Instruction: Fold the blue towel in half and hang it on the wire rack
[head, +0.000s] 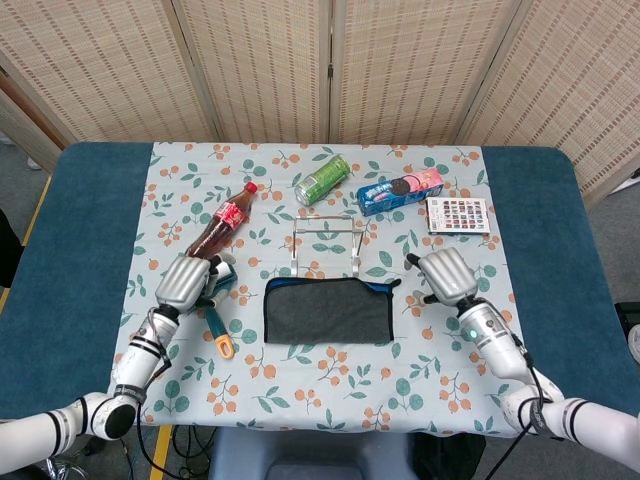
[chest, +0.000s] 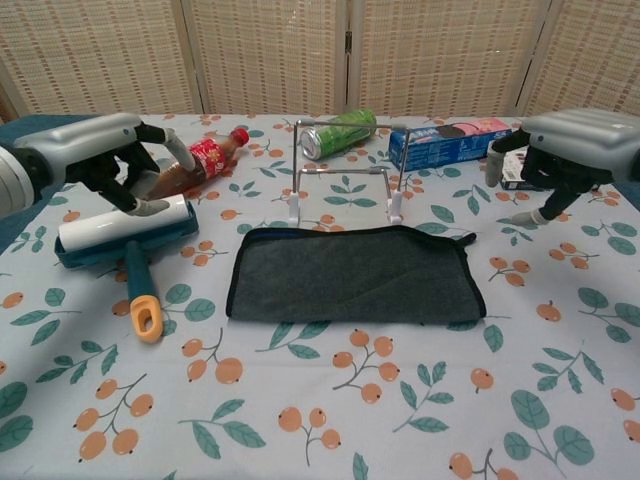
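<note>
The blue-edged dark towel (head: 328, 311) lies flat on the tablecloth, folded into a rectangle (chest: 352, 274), just in front of the wire rack (head: 327, 243). The rack (chest: 345, 185) stands upright with nothing on it. My right hand (head: 447, 275) hovers to the right of the towel, clear of it, fingers loosely bent downward and holding nothing (chest: 575, 150). My left hand (head: 186, 281) is well left of the towel, above the lint roller, holding nothing (chest: 95, 155).
A lint roller with an orange handle (chest: 125, 235) lies under my left hand. A cola bottle (head: 221, 225), a green can (head: 322, 179), a cookie box (head: 400, 190) and a colourful card (head: 458, 215) lie behind and beside the rack. Woven screens close off the back.
</note>
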